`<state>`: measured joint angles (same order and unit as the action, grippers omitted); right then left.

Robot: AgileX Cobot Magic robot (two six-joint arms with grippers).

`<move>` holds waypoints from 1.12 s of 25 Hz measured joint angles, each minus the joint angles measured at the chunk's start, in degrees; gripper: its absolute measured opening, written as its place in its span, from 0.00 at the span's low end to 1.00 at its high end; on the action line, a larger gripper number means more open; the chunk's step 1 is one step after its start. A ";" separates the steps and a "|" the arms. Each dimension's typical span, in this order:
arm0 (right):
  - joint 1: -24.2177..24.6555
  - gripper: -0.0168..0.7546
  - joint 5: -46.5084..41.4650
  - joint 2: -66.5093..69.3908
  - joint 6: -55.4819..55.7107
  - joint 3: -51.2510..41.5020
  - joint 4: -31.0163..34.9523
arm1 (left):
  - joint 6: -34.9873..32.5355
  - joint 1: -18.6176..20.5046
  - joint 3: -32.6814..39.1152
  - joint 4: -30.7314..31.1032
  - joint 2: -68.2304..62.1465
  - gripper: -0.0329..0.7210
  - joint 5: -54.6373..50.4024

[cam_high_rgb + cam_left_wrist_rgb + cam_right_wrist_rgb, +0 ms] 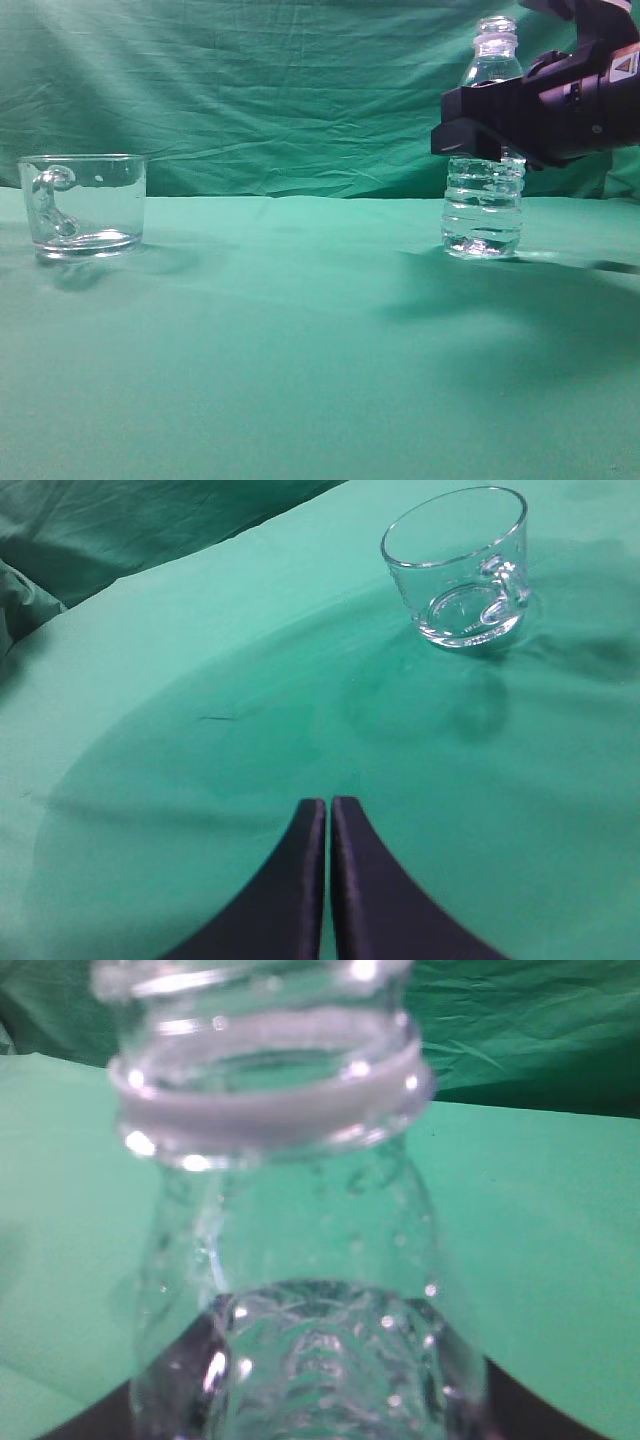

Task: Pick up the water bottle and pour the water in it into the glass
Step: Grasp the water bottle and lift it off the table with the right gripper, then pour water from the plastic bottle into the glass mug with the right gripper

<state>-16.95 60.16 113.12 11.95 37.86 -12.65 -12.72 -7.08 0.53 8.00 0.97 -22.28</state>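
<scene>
Take the glass [83,205] as your landmark: in the exterior view it stands upright on the green cloth [300,330] at the far left, its curled handle turned toward the camera side, and you see no liquid in it. In the left wrist view the glass [462,568] sits ahead and to the upper right of the left gripper [327,825], well apart from it. The gripper's two dark fingers lie pressed together with nothing between them, so you read it as closed and empty, hovering over bare cloth.

Move right from the glass, across a wide stretch of cloth, and you reach the water bottle [487,190]. It stands upright, well apart from the glass, uncapped, with its pale threaded ring at the top. The water [482,232] shows only as glints in the lowest ribbed part. The right gripper [478,140] crosses the bottle's middle, level with the shoulder; its dark body hides the bottle there.

In the right wrist view the water bottle [300,1290] fills the frame, blurred and very close, with dark finger edges at both lower corners. The fingers press the bottle and hold it between them.
</scene>
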 joint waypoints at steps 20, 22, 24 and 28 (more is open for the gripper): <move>-1.33 0.45 -25.06 -14.33 0.71 8.16 -17.07 | 0.00 0.00 0.00 0.00 0.00 0.04 0.00; -3.28 0.45 -32.78 -15.67 0.72 12.11 -18.37 | 0.00 0.00 0.00 0.00 0.00 0.04 0.00; -5.57 0.45 -40.34 -15.93 0.72 15.91 -19.28 | 0.00 0.00 0.00 0.00 0.00 0.04 0.00; -10.35 0.45 -48.81 -14.82 0.72 23.18 -20.66 | 0.00 0.00 0.00 0.00 0.00 0.04 0.00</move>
<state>-27.30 11.35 98.30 12.66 61.03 -33.31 -12.72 -7.08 0.53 8.00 0.97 -22.28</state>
